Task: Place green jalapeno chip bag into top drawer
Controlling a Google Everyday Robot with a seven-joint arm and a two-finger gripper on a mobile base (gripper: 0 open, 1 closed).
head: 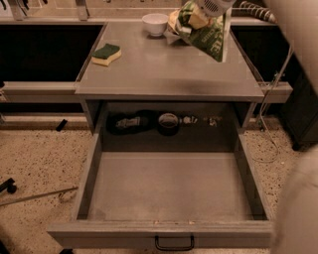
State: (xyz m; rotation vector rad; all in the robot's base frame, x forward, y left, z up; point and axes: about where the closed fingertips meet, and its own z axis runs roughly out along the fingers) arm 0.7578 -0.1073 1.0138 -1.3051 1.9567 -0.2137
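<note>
Green chip bag (pixel 204 33) hangs tilted above the back right of the counter (pixel 159 69) — its top pinched in the jaws of the gripper (pixel 211 11), at the upper edge; the drawer (pixel 169 188) stands open below.

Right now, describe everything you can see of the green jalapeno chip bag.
The green jalapeno chip bag is glossy, wrinkled green foil with white lettering. It hangs tilted in the air, one lower corner pointing down, gripped at its top by the end effector at the picture's upper edge. It is off the countertop, above the back right part, with a shadow beneath. The top drawer stands open below.
</note>
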